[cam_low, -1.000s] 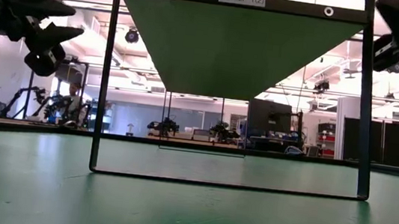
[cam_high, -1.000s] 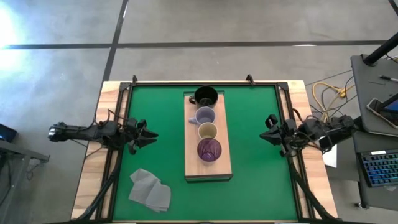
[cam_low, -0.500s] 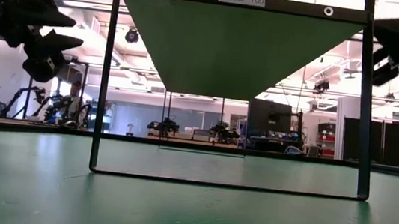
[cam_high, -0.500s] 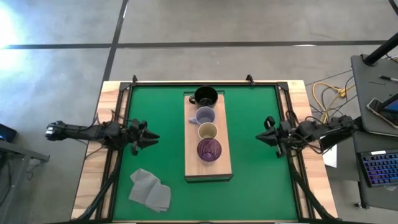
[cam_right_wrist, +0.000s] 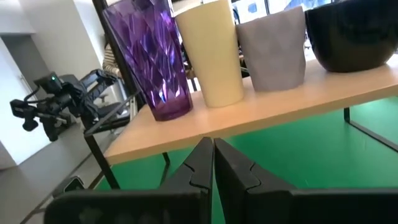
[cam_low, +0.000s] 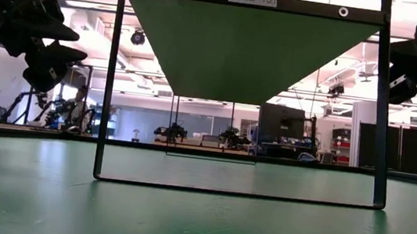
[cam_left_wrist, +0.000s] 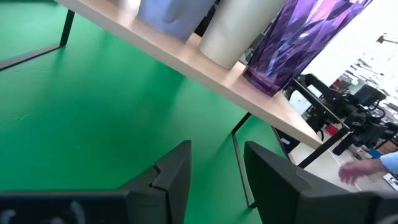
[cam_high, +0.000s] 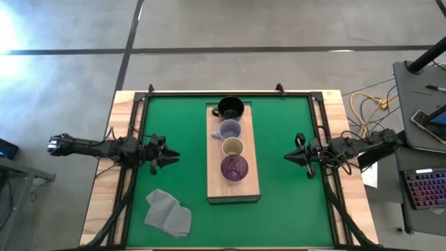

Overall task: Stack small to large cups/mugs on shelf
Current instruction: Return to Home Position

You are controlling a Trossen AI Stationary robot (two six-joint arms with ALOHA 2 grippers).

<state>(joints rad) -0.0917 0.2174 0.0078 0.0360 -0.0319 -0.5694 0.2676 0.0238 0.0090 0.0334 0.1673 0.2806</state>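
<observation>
The wooden shelf (cam_high: 214, 189) stands on thin black legs in the middle of the green mat. Four cups stand upright in a row along it: black mug (cam_high: 231, 107) at the far end, then lavender mug (cam_high: 230, 130), beige cup (cam_high: 232, 147), and purple tumbler (cam_high: 234, 168) nearest. My left gripper (cam_high: 174, 153) hovers open to the shelf's left, and its wrist view looks up at the purple tumbler (cam_left_wrist: 298, 43). My right gripper (cam_high: 288, 157) hovers shut to the shelf's right, facing the purple tumbler (cam_right_wrist: 149, 59) and beige cup (cam_right_wrist: 213, 53).
A grey folded cloth (cam_high: 168, 212) lies on the mat near the left front corner. The shelf's black frame legs (cam_low: 108, 82) stand on the mat. A wooden frame (cam_high: 127, 104) borders the mat. A person's hand (cam_left_wrist: 357, 171) shows beyond the table.
My right gripper has moved toward the shelf, from the table's right, and slightly toward the near edge. My left gripper has drifted a little toward the near edge and down. The cups and the shelf have stayed put.
</observation>
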